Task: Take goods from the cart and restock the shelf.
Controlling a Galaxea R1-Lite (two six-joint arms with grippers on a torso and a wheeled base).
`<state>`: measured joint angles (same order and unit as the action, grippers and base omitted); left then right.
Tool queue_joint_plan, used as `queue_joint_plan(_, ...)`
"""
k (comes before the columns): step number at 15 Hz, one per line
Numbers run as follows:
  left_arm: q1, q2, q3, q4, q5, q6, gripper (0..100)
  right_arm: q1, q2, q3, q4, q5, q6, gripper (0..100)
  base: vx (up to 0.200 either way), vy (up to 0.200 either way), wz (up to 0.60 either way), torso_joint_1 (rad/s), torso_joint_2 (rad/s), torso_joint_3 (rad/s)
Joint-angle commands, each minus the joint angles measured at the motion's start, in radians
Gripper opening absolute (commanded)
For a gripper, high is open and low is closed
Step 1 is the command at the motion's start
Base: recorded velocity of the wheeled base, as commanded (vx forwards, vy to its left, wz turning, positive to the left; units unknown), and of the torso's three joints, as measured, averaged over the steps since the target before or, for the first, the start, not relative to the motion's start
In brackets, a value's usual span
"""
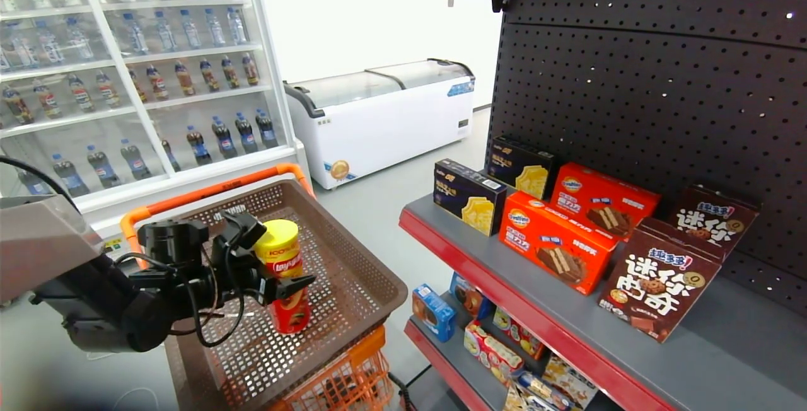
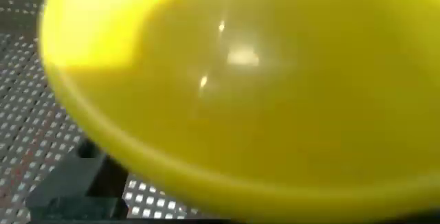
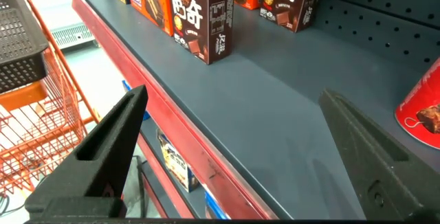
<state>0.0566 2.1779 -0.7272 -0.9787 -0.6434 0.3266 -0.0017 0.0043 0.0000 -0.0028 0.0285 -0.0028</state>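
A red can with a yellow lid stands upright in the brown mesh basket on top of the orange cart. My left gripper is open around the can, one finger behind it and one across its front. The yellow lid sits very close in the left wrist view, with basket mesh beneath it. My right gripper hangs open over a bare stretch of the grey shelf board, holding nothing. Another red can stands on the shelf beside it.
On the shelf stand dark blue boxes, orange boxes and brown cookie boxes before a black pegboard. A lower shelf holds more goods. A chest freezer and drinks cooler stand behind.
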Motion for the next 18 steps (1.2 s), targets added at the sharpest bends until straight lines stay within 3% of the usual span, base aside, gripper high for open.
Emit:
queue_joint_plan(1,-0.029,0.025,-0.012,-0.001,0.004,0.002,100,0.000,0.000,0.000,0.000,0.001,0.000,100,0.000,0.000,0.00,0.000,0.00,0.000)
queue_joint_plan(2,-0.043,0.030,-0.011,-0.018,-0.001,-0.006,100,0.000,0.000,0.000,0.000,0.001,0.000,100,0.000,0.000,0.00,0.000,0.00,0.000)
queue_joint_plan(3,-0.050,0.030,-0.021,-0.025,-0.002,-0.008,0,0.000,0.000,0.000,0.000,0.001,0.000,100,0.000,0.000,0.00,0.000,0.00,0.000)
queue_joint_plan(5,-0.064,0.028,-0.047,-0.015,0.010,-0.004,0,0.000,0.000,0.000,0.000,0.001,0.000,100,0.000,0.000,0.00,0.000,0.00,0.000)
queue_joint_plan(7,-0.058,-0.016,-0.041,-0.009,0.062,-0.015,0,0.000,0.000,0.000,0.000,0.001,0.000,100,0.000,0.000,0.00,0.000,0.00,0.000)
queue_joint_plan(8,-0.060,-0.044,-0.035,-0.011,0.116,-0.017,0,0.000,0.000,0.000,0.000,0.001,0.000,100,0.000,0.000,0.00,0.000,0.00,0.000)
queue_joint_plan(9,-0.067,-0.099,-0.026,-0.011,0.208,-0.017,0,0.000,0.000,0.000,0.000,0.001,0.000,100,0.000,0.000,0.00,0.000,0.00,0.000)
queue_joint_plan(12,-0.067,-0.242,0.048,-0.035,0.214,-0.017,0,0.000,0.000,0.000,0.000,0.001,0.000,100,0.000,0.000,0.00,0.000,0.00,0.000)
queue_joint_plan(14,-0.075,-0.403,0.089,-0.008,0.231,-0.037,0,0.000,0.000,0.000,0.000,0.001,0.000,100,0.000,0.000,0.00,0.000,0.00,0.000)
queue_joint_plan(15,-0.096,-0.498,0.098,0.040,0.235,-0.069,0,0.000,0.000,0.000,0.000,0.001,0.000,100,0.000,0.000,0.00,0.000,0.00,0.000)
queue_joint_plan(16,-0.096,-0.498,0.098,0.040,0.235,-0.069,0,0.000,0.000,0.000,0.000,0.001,0.000,100,0.000,0.000,0.00,0.000,0.00,0.000)
queue_joint_plan(17,-0.106,-0.727,0.100,0.232,0.317,-0.143,0,0.000,0.000,0.000,0.000,0.001,0.000,100,0.000,0.000,0.00,0.000,0.00,0.000)
queue_joint_plan(18,-0.101,-0.833,0.104,0.353,0.375,-0.155,0,0.000,0.000,0.000,0.000,0.001,0.000,100,0.000,0.000,0.00,0.000,0.00,0.000)
